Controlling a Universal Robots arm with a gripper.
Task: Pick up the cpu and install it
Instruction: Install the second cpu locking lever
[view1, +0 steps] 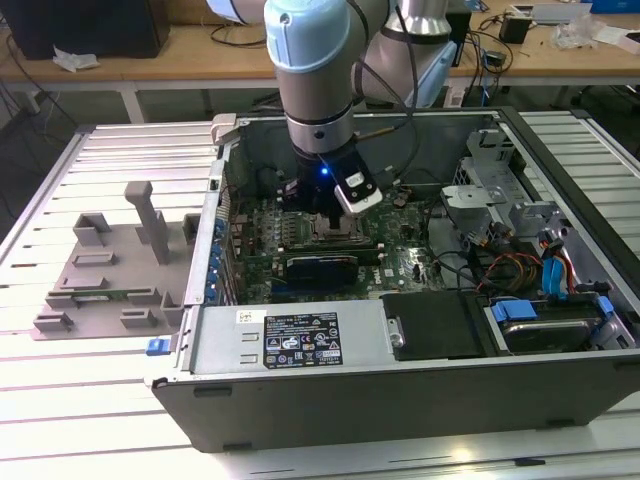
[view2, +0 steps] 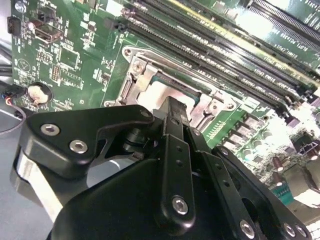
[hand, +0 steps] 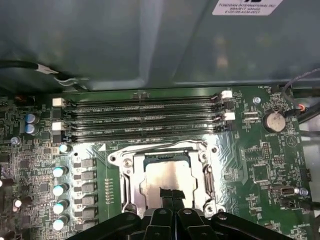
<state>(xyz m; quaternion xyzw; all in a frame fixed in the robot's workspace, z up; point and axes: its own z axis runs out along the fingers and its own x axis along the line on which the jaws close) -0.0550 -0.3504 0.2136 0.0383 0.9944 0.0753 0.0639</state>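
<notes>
The cpu (hand: 167, 175), a small flat square chip with a silver-grey top, lies flat inside the metal-framed socket (hand: 125, 170) on the green motherboard. In the second wrist view the cpu (view2: 160, 92) shows just past the black fingers. My gripper (hand: 170, 196) is directly over it, its two narrow fingertips pressed together at the middle of the chip's near edge, not around its sides. In the exterior view the gripper (view1: 325, 212) reaches down into the open computer case (view1: 300, 400) over the socket (view1: 335, 228).
Memory slots (hand: 142, 117) run beside the socket, with a row of capacitors (hand: 59, 190) on its other side. A grey plastic fixture (view1: 110, 260) with upright blocks sits outside the case at the exterior view's left. Cables and drive bays (view1: 540, 270) crowd the case's right part.
</notes>
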